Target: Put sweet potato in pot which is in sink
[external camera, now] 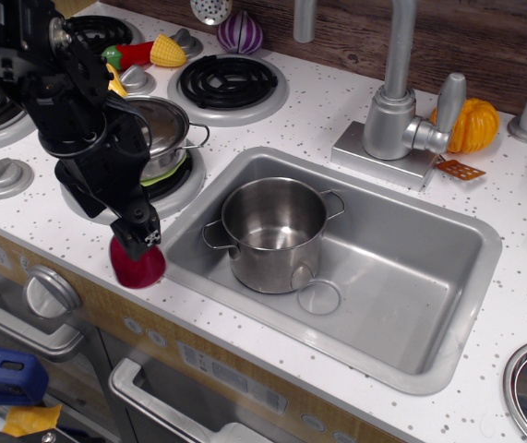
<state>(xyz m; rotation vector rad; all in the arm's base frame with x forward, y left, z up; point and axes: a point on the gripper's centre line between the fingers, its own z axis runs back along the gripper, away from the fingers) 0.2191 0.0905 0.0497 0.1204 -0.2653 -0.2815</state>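
Low at the counter's front edge, just left of the sink (471, 242), sits the sweet potato (137, 266), its top hidden by the gripper (139, 236). Black fingers press down onto it, not pinching it but spread nearly wide open. Inside the sink stands the pot (273, 233), upright on its grey steel floor.

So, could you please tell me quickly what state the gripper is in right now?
Gripper: down on the sweet potato at the counter's front edge; its jaws are open, not closed on it.
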